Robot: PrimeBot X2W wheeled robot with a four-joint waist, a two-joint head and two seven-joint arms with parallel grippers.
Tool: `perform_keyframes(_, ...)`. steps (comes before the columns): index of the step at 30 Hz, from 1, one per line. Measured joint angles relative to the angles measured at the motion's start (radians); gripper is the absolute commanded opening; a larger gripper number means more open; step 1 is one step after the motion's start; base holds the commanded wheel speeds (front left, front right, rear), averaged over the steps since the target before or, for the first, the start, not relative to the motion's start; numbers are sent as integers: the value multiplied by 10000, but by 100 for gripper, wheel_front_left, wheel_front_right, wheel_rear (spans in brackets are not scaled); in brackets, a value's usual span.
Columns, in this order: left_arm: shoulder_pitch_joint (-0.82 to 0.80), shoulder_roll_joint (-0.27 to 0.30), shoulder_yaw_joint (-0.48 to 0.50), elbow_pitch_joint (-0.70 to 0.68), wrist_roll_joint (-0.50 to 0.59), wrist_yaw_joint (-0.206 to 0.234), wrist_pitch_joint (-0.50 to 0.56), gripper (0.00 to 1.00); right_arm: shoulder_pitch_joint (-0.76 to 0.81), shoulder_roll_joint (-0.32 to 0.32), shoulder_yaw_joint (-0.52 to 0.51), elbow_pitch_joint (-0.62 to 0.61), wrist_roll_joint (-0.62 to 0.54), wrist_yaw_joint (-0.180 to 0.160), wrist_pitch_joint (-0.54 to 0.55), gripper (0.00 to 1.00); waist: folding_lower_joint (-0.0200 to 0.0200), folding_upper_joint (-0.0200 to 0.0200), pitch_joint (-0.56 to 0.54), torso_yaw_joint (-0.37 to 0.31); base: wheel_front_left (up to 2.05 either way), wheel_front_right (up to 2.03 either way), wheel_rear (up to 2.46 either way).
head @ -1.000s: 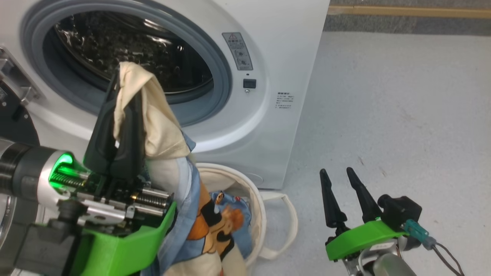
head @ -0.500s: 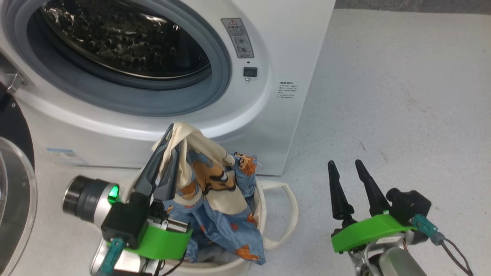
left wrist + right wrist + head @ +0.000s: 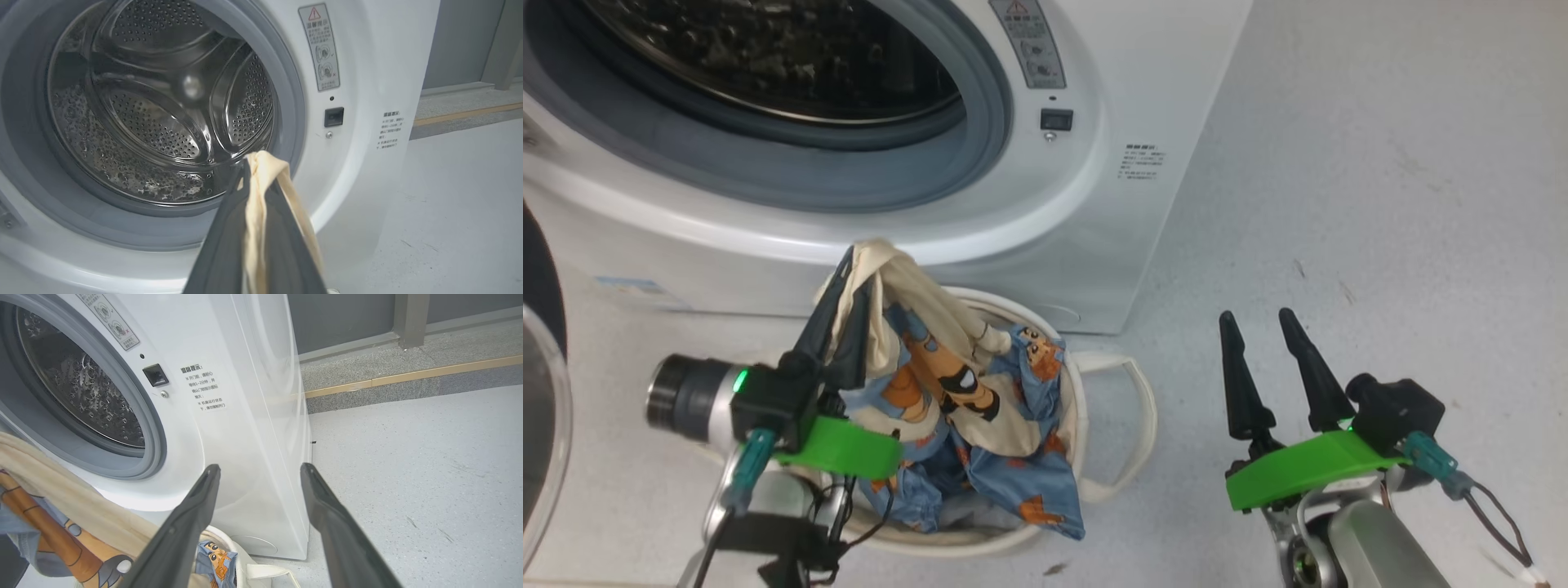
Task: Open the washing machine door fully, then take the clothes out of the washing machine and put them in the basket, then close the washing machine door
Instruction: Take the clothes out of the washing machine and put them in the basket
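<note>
we are pinching the cream end of the clothes between the dark fingers of our left end effector, which is pressed together on the cloth and pointing up toward the washing machine. the rest of the bundle, blue with orange-brown bears, is hanging down from that grip into the basket, and one blue fold is draping over the basket's near rim. the basket is sitting on the floor, just in front of the washing machine's lower front and close to its right front corner. in the left wrist view we are looking past the pinched cream cloth into the steel drum through its grey-rimmed mouth. the door is standing open at the left edge of the head view. our right end effector is hovering above the floor to the right of the basket, apart from it, with its two fingers spread wide and pointing toward the washing machine's right side.
</note>
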Motion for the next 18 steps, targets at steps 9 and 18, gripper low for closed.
perform_keyframes(9,-840,-178,-443,3275,84,-385,2,0,-542,0,125,-159,-69,0,0,100,0,0,895,-281,0,0,0)
perform_keyframes(18,-1871,-244,-431,5467,86,-382,2,0,-769,-2,113,-228,35,0,0,100,0,0,1506,-868,0,0,0)
